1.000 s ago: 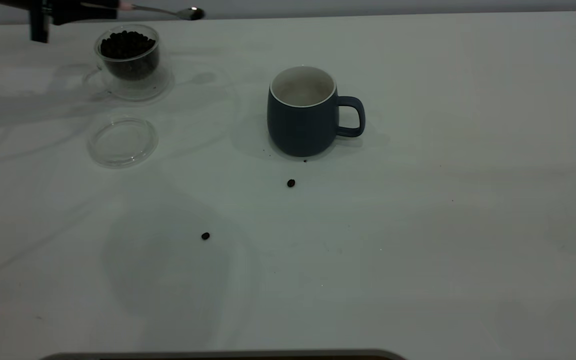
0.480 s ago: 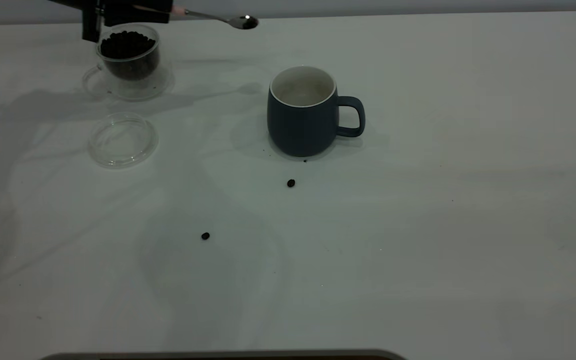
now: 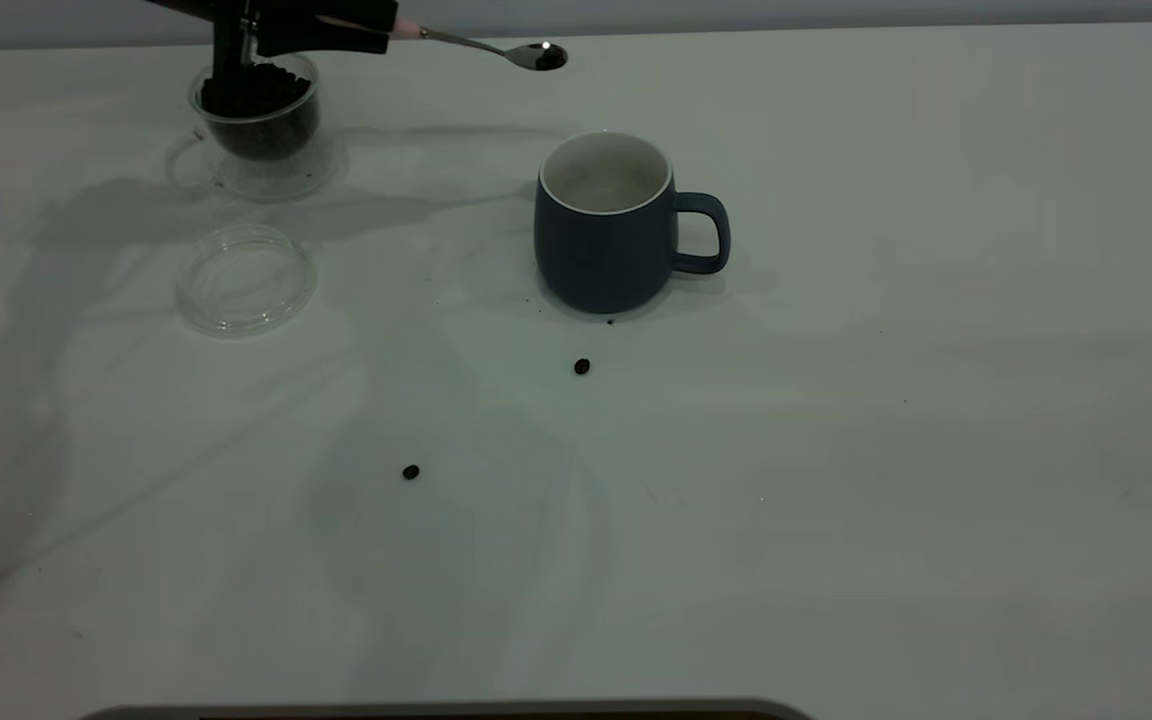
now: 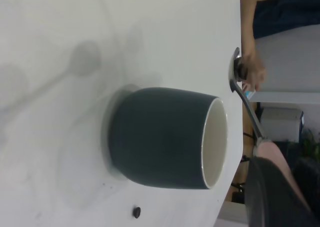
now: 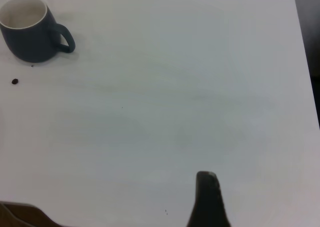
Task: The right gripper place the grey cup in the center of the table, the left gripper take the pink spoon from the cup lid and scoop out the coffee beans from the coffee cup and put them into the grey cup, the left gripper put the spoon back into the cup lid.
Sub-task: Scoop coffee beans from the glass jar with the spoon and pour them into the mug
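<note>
My left gripper (image 3: 381,30) is shut on the pink handle of the pink spoon (image 3: 496,46) and holds it level in the air. The metal bowl points toward the grey cup (image 3: 604,228) and is above and to the left of its rim, with something dark in it. The grey cup stands upright mid-table, handle to the right. The coffee cup (image 3: 258,118), full of coffee beans (image 3: 254,88), stands below the gripper. The cup lid (image 3: 246,278) lies empty in front of it. In the left wrist view the spoon (image 4: 246,103) hangs over the grey cup (image 4: 160,137). The right gripper (image 5: 207,199) hovers far from the grey cup (image 5: 27,32).
Two loose beans lie on the table (image 3: 886,450), one just in front of the grey cup (image 3: 582,366) and one farther forward-left (image 3: 411,471). One also shows in the right wrist view (image 5: 15,81). A dark edge runs along the table's near side.
My left gripper has carried the spoon to the right, from beside the coffee cup toward the grey cup. The spoon bowl has dropped slightly. Nothing else has moved.
</note>
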Action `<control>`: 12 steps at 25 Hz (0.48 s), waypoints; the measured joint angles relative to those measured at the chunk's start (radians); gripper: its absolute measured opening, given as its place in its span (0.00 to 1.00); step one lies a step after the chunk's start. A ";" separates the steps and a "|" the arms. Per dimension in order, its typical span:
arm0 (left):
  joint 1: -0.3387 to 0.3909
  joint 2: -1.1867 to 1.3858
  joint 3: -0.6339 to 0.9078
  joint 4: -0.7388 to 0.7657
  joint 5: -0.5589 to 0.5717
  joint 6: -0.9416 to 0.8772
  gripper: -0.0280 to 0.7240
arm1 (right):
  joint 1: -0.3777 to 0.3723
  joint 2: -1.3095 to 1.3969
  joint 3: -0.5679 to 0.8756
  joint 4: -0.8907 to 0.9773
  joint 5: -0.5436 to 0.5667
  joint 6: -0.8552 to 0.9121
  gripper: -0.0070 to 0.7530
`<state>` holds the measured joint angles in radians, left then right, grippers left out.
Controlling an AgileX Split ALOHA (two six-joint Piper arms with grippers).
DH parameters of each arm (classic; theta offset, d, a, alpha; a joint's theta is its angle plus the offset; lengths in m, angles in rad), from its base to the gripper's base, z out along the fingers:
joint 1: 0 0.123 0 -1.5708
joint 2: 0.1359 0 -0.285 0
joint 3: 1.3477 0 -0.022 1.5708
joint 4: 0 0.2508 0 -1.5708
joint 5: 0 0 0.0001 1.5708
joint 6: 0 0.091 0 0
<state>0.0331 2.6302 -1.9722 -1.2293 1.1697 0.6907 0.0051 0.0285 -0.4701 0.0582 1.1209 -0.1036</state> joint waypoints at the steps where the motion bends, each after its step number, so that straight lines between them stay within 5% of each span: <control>1: -0.002 0.000 0.000 0.000 0.000 -0.001 0.19 | 0.000 0.000 0.000 0.001 0.000 0.000 0.79; 12: -0.038 -0.038 0.027 0.034 0.000 0.002 0.19 | 0.000 0.000 0.000 0.001 0.000 0.000 0.79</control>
<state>-0.0045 2.5919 -1.9451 -1.1950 1.1697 0.6931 0.0051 0.0285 -0.4701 0.0591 1.1209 -0.1036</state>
